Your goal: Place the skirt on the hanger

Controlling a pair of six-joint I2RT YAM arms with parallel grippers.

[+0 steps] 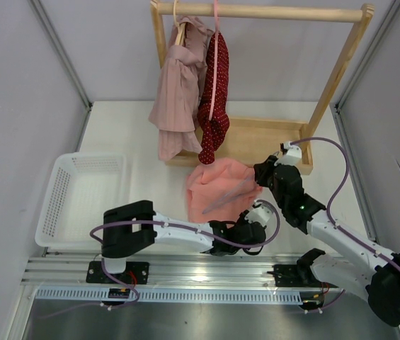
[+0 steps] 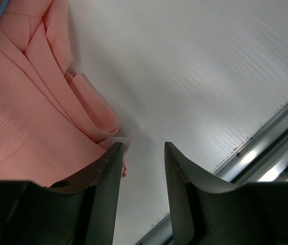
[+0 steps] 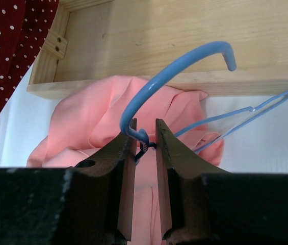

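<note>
The salmon-pink skirt (image 1: 217, 185) lies crumpled on the white table in front of the rack's wooden base. My right gripper (image 1: 265, 174) is at the skirt's right edge. In the right wrist view, this gripper (image 3: 145, 137) is shut on the twisted neck of the light-blue hanger (image 3: 184, 60). The hook curves up over the skirt (image 3: 93, 109) and the frame runs off to the right. My left gripper (image 1: 255, 219) is low at the skirt's near right corner. In the left wrist view it (image 2: 141, 149) is open and empty over bare table, its left finger beside the skirt's hem (image 2: 26, 102).
A wooden rack (image 1: 256, 10) stands at the back with a mauve striped garment (image 1: 178, 92) and a dark red dotted garment (image 1: 216, 106) hung on it. Its wooden base (image 1: 270, 140) lies just behind the skirt. A white basket (image 1: 61, 184) sits left. A metal rail (image 2: 281, 145) edges the table.
</note>
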